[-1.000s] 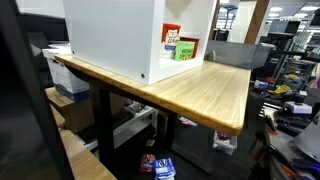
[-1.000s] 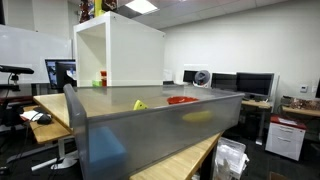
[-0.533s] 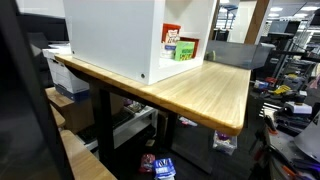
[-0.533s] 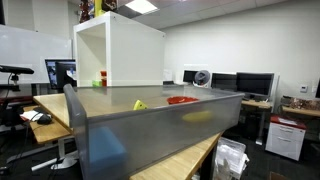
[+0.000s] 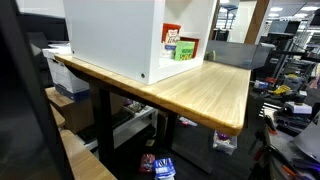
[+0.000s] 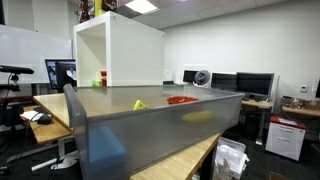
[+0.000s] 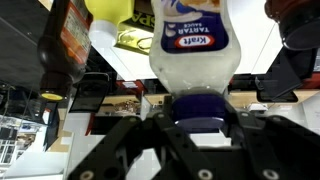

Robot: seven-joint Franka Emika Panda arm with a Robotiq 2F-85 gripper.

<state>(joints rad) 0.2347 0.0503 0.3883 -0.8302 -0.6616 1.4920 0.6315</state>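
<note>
In the wrist view we see the tool [image 7: 203, 118] clenched on a tartar sauce bottle [image 7: 195, 40], its dark fingers [image 7: 150, 125] hugging both sides of the bottle's blue cap [image 7: 203, 104]. The bottle is a pale, creamy squeeze bottle standing cap-up, wide at the body and narrowing towards the cap. Its blue label carries white Kraft lettering that reads upside down. It fills the middle of the view. Just to its left stands a dark brown bottle [image 7: 62, 50], with a yellow container [image 7: 110, 15] between the two, further back. A dark container [image 7: 297, 28] sits to the right. We cannot find the bottle or the tool in the exterior views, which show a white open cabinet [image 5: 110, 35] on a wooden bench [image 5: 205, 90].
</note>
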